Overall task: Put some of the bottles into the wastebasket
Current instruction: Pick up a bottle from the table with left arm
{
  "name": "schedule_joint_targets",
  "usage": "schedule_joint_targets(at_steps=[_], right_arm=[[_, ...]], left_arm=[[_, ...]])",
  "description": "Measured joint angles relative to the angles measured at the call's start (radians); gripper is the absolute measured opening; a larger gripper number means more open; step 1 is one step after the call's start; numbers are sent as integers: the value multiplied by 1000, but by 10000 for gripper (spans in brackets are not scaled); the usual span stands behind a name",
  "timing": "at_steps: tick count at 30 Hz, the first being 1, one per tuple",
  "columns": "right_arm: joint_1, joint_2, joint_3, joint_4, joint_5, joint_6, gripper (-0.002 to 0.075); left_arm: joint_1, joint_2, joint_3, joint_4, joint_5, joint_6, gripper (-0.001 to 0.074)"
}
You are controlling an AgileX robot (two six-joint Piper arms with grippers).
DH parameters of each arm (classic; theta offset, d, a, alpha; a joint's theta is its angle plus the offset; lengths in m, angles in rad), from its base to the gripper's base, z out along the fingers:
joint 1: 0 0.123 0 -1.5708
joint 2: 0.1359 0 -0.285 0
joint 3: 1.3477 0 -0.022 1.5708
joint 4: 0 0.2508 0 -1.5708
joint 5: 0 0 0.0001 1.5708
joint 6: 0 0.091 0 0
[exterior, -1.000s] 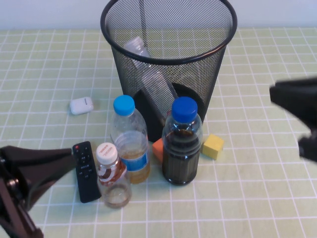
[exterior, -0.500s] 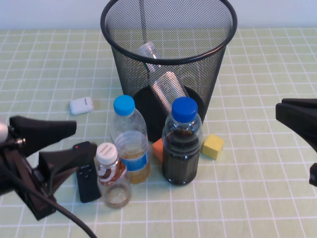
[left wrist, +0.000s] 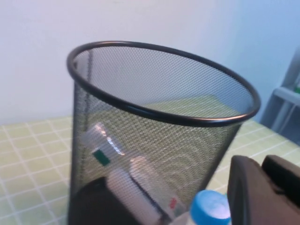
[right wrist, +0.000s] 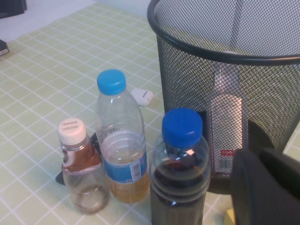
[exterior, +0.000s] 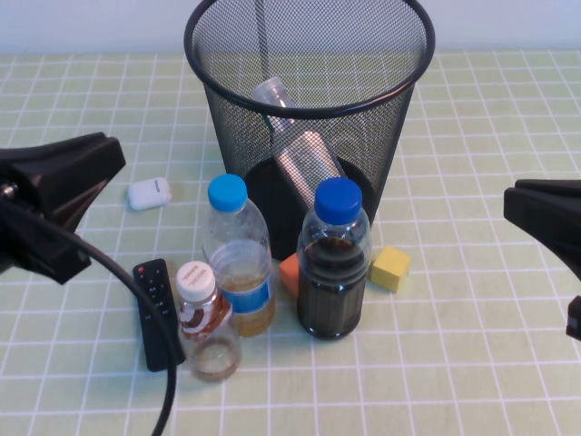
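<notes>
Stands upright at the far middle of the green-checked table (exterior: 472, 363): a black mesh wastebasket (exterior: 309, 109). Leans inside it, cap up against the far-left wall: a tall clear bottle (exterior: 295, 150) with a white cap and a green mark on its label, seen through the mesh.

Stand upright just in front of the wastebasket, outside it: three more bottles. Nearest the mesh, a wide blue-capped bottle (exterior: 334, 263) filled with dark liquid; just beside it to the left, a slimmer blue-capped bottle (exterior: 238, 259) with amber liquid at its base and a blue label; nearest the robot and further left, a short white-capped bottle (exterior: 205, 322) with a red-brown label.

Lies flat beside the short bottle, on its left: a black remote (exterior: 157, 313). Sits well to the left of the wastebasket: a small white case (exterior: 149, 193). Peeks out between the two blue-capped bottles: an orange block (exterior: 289, 272). Rests just right of the dark bottle: a yellow block (exterior: 389, 268).

Hangs at the left edge, above the table and apart from everything: the left gripper (exterior: 64, 177), empty, its fingers nearly shut. Sits at the right edge, also clear of the bottles: the right gripper (exterior: 545, 218), fingers pressed together on nothing.
</notes>
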Motion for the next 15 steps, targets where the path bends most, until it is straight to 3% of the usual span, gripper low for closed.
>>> schedule_joint_targets(at_steps=[5, 15], right_arm=[[0, 0, 0, 6, 15, 0, 0], [0, 0, 0, 12, 15, 0, 0]], left_arm=[[0, 0, 0, 20, 61, -66, 3], [0, -6, 2, 290, 134, -224, -1]])
